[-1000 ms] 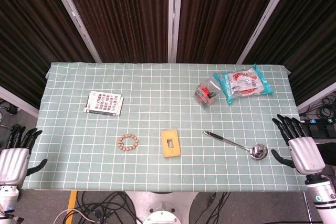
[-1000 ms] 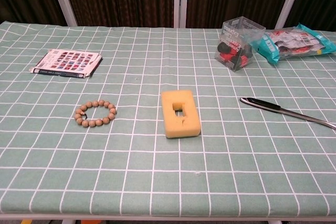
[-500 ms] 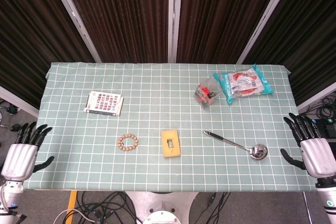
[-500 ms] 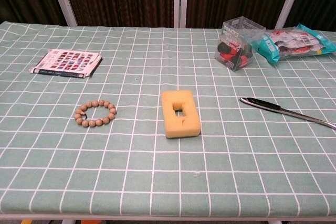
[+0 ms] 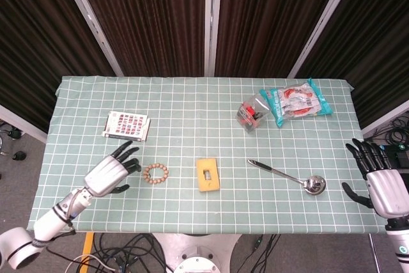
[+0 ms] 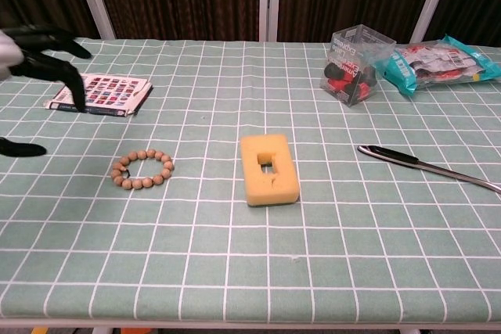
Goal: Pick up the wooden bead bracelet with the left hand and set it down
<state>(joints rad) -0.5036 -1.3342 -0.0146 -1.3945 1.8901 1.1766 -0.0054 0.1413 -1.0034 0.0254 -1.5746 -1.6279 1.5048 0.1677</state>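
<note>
The wooden bead bracelet (image 5: pixel 156 172) (image 6: pixel 142 169) lies flat as a small ring on the green checked cloth, left of centre. My left hand (image 5: pixel 111 172) (image 6: pixel 35 56) hovers just left of it over the table, fingers spread and holding nothing. The dark fingertips (image 5: pixel 132 165) reach toward the bracelet but stay apart from it. My right hand (image 5: pixel 385 187) hangs beyond the table's right edge, fingers spread and empty; the chest view does not show it.
A yellow sponge block (image 5: pixel 208 174) (image 6: pixel 268 169) sits right of the bracelet. A flat printed card packet (image 5: pixel 126 125) (image 6: pixel 99 94) lies behind my left hand. A metal ladle (image 5: pixel 289 175), a clear box (image 5: pixel 251 114) and a teal snack bag (image 5: pixel 295 101) occupy the right side.
My left hand has swung in from beyond the table's left edge to a spot just left of the bracelet. The right hand has barely shifted.
</note>
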